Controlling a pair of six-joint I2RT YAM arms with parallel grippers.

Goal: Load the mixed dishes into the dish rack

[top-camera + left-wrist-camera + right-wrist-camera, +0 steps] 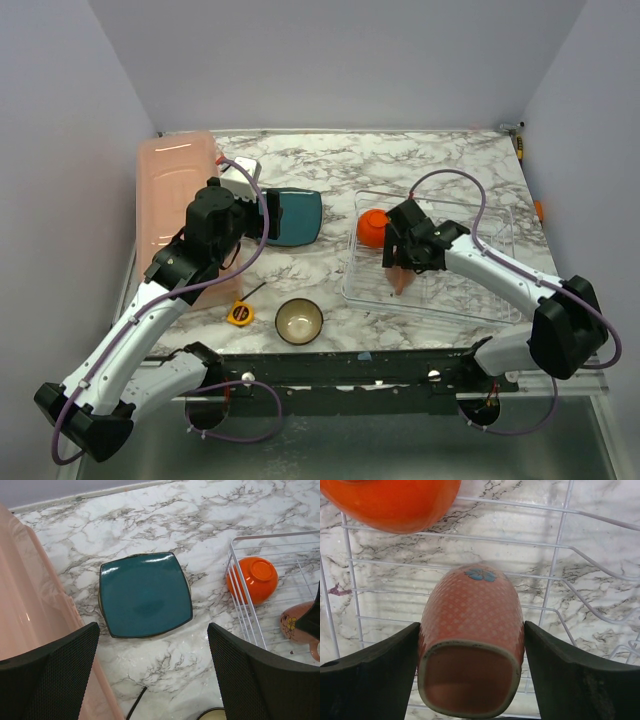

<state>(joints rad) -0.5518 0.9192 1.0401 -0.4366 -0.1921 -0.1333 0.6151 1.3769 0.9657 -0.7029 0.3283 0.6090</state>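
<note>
The teal plate [298, 217] lies flat on the marble, and in the left wrist view [145, 595] it sits just ahead of my left gripper [152, 645], which is open and empty above the table [248, 225]. My right gripper [400, 262] is closing on the pinkish-tan mug [472, 630], with its fingers at the mug's sides over the wire grid of the dish rack [470, 295]. The orange bowl [372, 227] rests upside down in the rack's left corner [395, 502]. The dark brown bowl with cream inside [299, 320] stands on the table near the front edge.
A long salmon-pink tub [170, 190] lies along the left side, close to the left arm. A yellow tape measure [239, 313] sits left of the brown bowl. A small white box [240, 178] is part of the left gripper.
</note>
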